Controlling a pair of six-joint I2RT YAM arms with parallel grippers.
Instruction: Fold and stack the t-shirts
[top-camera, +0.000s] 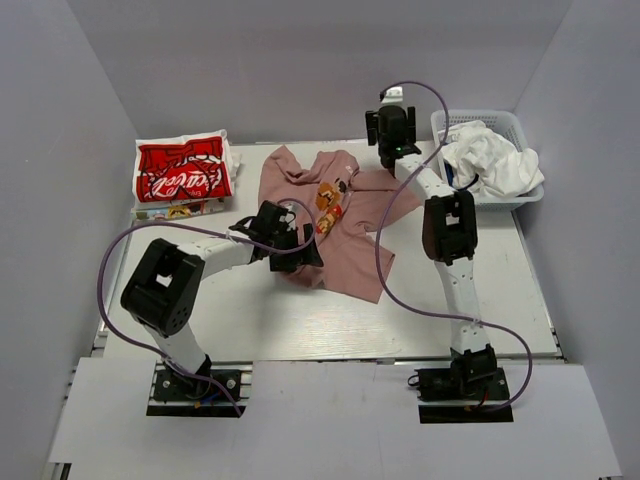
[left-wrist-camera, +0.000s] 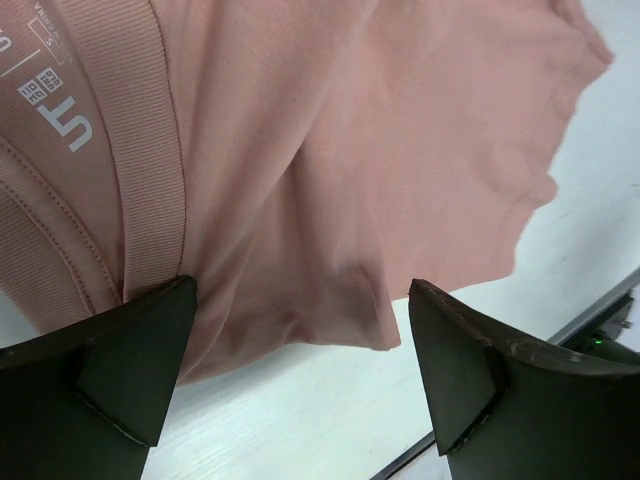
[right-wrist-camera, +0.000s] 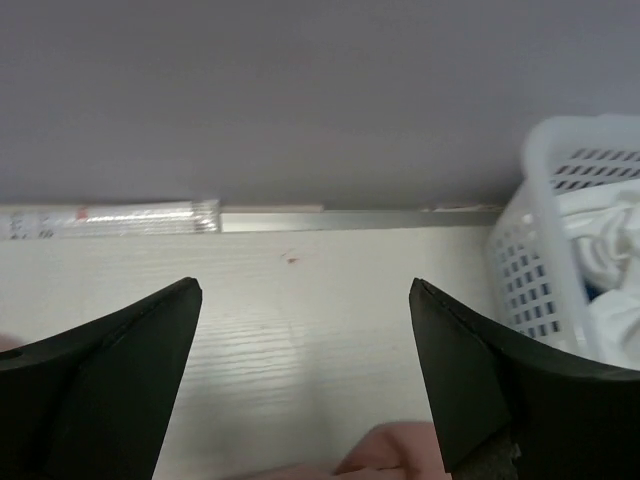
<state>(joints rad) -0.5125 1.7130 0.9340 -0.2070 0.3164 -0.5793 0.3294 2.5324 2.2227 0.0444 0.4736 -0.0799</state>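
A dusty pink t-shirt (top-camera: 335, 225) with a small orange chest print lies crumpled in the middle of the table. A red t-shirt (top-camera: 183, 172) with white script lies folded at the back left. A white t-shirt (top-camera: 495, 165) is bunched in the basket, and a sliver of dark blue cloth (right-wrist-camera: 592, 292) shows under it. My left gripper (top-camera: 300, 245) is open and empty at the pink shirt's left edge. In the left wrist view (left-wrist-camera: 300, 335) the shirt's collar and a fold (left-wrist-camera: 330, 220) lie just ahead of the tips. My right gripper (top-camera: 392, 140) is open and empty over the table's back, beyond the pink sleeve (right-wrist-camera: 400, 462).
A white mesh basket (top-camera: 525, 195) stands at the back right, close to my right gripper, and shows in the right wrist view (right-wrist-camera: 545, 250). The red shirt rests on a pale folded cloth (top-camera: 180, 210). Grey walls enclose the table on three sides. Purple cables loop from both arms.
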